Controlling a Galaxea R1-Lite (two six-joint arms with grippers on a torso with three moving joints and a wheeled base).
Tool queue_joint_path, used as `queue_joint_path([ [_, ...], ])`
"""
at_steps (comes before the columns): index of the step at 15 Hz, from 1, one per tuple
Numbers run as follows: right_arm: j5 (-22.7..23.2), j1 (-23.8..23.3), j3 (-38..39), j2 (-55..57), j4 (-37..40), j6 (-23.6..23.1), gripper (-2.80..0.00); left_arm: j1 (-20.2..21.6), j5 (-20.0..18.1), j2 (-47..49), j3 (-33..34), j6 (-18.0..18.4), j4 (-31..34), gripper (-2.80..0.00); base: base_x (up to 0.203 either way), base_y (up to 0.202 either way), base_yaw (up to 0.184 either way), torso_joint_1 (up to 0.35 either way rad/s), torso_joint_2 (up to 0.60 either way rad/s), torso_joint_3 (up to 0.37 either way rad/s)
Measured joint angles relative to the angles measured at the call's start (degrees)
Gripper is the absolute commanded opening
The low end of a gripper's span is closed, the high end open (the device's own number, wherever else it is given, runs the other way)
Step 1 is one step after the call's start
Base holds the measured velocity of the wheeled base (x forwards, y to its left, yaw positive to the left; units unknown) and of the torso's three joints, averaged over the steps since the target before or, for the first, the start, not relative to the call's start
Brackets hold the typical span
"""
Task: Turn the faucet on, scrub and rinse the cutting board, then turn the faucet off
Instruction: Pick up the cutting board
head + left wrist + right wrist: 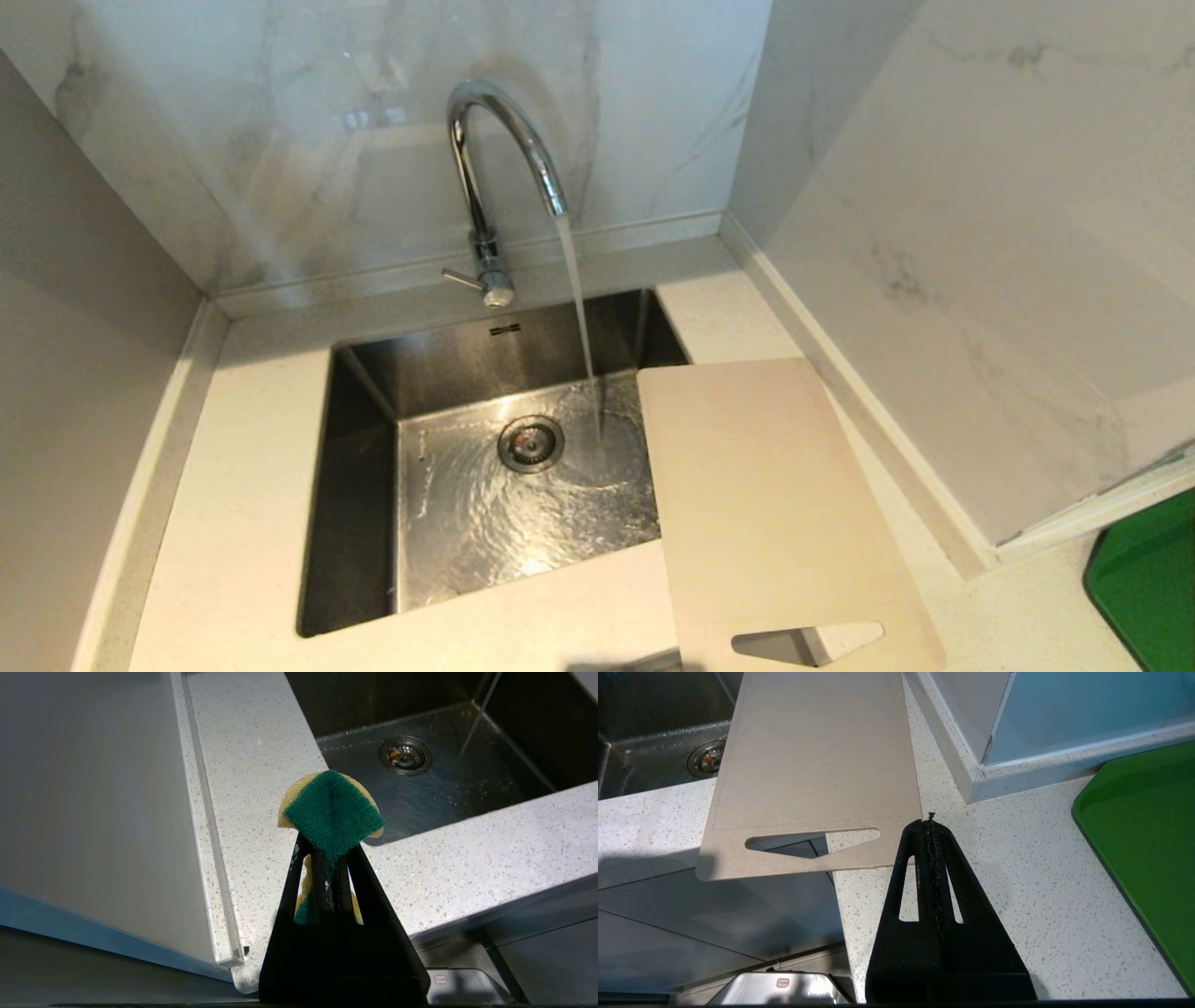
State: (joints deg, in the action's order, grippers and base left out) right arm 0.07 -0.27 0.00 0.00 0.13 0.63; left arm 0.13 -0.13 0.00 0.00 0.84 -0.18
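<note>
Water runs from the chrome faucet [485,177] into the steel sink [364,485]; its thin lever [460,278] sticks out to the left at the base. The beige cutting board [766,504] lies flat on the counter right of the sink, one long edge over the basin and its handle cutout [810,837] past the counter's front edge. My left gripper [331,847] is shut on a green-and-yellow sponge [332,809], held above the counter's front left, short of the sink. My right gripper [930,823] is shut on nothing, above the counter just right of the board's handle end. Neither arm shows in the head view.
A green tray [1144,579] lies on the counter at the far right. Marble walls close the back and the right side, a grey panel [93,812] the left. The speckled countertop [243,523] surrounds the sink; the drain [530,443] sits mid-basin.
</note>
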Motion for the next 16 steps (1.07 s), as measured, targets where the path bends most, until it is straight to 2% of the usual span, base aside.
queue_joint_path([
  [16,0.0,0.0,0.0,0.0,0.0,0.0,-2.8,-0.1,0.2,-0.1,0.0,-1.5,-0.1,-2.8,0.0,0.0,0.0,0.0,0.0,0.0],
])
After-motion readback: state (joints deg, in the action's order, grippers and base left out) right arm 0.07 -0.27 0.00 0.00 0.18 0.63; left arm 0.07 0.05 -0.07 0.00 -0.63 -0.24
